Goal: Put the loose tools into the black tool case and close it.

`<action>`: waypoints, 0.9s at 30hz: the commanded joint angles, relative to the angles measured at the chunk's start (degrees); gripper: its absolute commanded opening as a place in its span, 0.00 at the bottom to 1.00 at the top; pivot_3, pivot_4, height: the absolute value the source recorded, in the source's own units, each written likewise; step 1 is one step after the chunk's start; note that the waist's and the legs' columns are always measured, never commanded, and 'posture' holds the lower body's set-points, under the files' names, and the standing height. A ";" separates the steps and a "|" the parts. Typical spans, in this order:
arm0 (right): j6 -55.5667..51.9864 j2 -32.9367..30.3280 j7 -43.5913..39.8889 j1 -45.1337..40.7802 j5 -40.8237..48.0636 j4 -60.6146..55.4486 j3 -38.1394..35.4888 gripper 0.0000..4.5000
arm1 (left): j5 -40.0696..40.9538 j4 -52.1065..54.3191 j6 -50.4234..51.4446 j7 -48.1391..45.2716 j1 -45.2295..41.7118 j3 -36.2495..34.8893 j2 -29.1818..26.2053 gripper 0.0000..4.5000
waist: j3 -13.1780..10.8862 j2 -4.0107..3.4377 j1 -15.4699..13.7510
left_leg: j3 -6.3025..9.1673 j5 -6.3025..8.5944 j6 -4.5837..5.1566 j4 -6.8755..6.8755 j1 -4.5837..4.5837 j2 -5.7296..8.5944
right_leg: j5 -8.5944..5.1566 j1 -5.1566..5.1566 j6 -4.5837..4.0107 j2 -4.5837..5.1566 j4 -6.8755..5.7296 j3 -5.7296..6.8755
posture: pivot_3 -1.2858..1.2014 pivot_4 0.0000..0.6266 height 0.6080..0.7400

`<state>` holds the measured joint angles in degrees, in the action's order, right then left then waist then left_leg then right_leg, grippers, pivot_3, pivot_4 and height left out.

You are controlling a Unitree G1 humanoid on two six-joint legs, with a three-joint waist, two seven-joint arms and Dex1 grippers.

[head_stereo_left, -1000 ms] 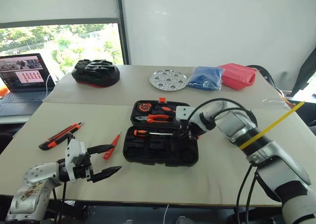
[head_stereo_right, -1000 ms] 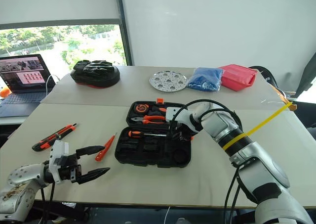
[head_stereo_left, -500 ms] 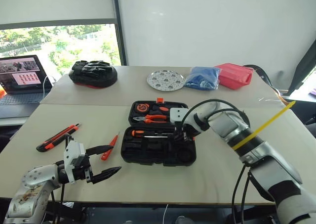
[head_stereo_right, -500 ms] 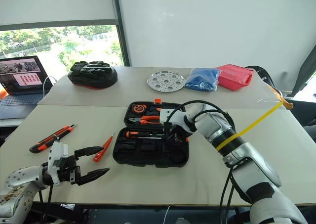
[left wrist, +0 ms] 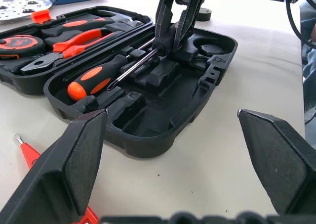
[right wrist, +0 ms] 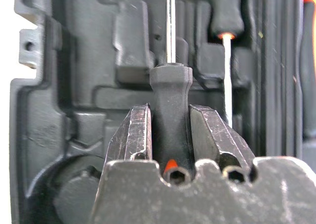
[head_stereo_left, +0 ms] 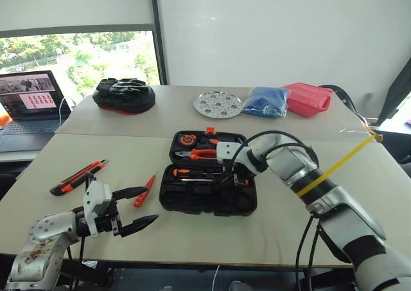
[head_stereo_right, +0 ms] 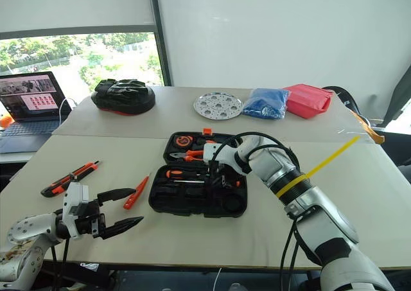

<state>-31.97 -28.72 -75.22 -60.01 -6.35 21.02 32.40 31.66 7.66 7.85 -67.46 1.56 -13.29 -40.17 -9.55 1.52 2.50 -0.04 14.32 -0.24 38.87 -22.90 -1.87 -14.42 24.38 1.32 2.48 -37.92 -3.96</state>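
The right claw (head_stereo_right: 215, 175) pinches the handle of a second screwdriver (right wrist: 170, 110) and holds it over the front half of the black tool case (head_stereo_left: 209, 204), which lies open in the middle of the table (head_stereo_left: 270, 230). In the right wrist view the tool's shaft runs straight away from the claw, along the case's length and parallel to the first screwdriver (left wrist: 98, 75), which already lies in the recess beside it. So the coming move looks like a short lowering into the slot directly beneath, with the long axis already roughly lined up; whether the tool touches the moulding yet is hard to tell.

The left claw (head_stereo_left: 131, 211) hangs spread wide and empty near the lower left of the left eye view, above the table's front edge. It is the nearer one to the two tools still outside the case: the orange tester pen (head_stereo_left: 146, 189), just beyond it and lying diagonally, and the utility knife (head_stereo_left: 77, 177), further towards the left edge, also diagonal.

The pliers (head_stereo_left: 200, 154) and tape measure (head_stereo_left: 187, 139) sit in the rear half. The small dark roll cannot be made out; the right arm covers part of the case's right side.
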 commanded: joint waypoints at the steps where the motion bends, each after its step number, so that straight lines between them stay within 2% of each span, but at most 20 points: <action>1: -0.70 0.02 0.42 -0.54 0.88 0.47 -2.84 0.18 | 0.90 1.19 -0.06 0.23 -0.44 -1.19 -0.45 1.00 | 0.00 0.00 0.00 | 0.00 0.00 0.00 0.00 0.00 0.00 | 0.00 0.00 0.00 0.00 0.00 0.00 | 0.52 0.24 1.00; 15: 6.92 0.13 0.17 -0.93 -3.37 7.40 -0.50 0.18 | 1.05 1.68 0.03 0.48 -0.42 -1.54 -0.85 1.00 | 0.00 0.00 -0.03 | 0.00 0.00 0.00 -0.02 0.01 0.00 | 0.00 -0.01 0.00 -0.01 0.03 0.01 | 0.52 0.24 1.00; 27: 7.40 0.94 -1.66 -0.21 -4.23 5.50 -0.09 0.18 | 1.12 2.29 0.02 0.89 0.32 -1.99 -0.68 1.00 | 0.00 0.00 -0.03 | 0.00 0.00 0.00 -0.03 0.04 -0.01 | 0.00 -0.04 0.00 -0.01 0.03 0.01 | 0.52 0.24 1.00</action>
<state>-25.16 -28.24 -76.22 -60.32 -9.87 27.32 31.32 31.67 8.13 7.92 -66.78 1.88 -13.69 -40.28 -9.55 1.52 2.47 -0.05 14.32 -0.24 38.84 -22.86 -1.88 -14.42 24.34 1.32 2.47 -37.88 -3.95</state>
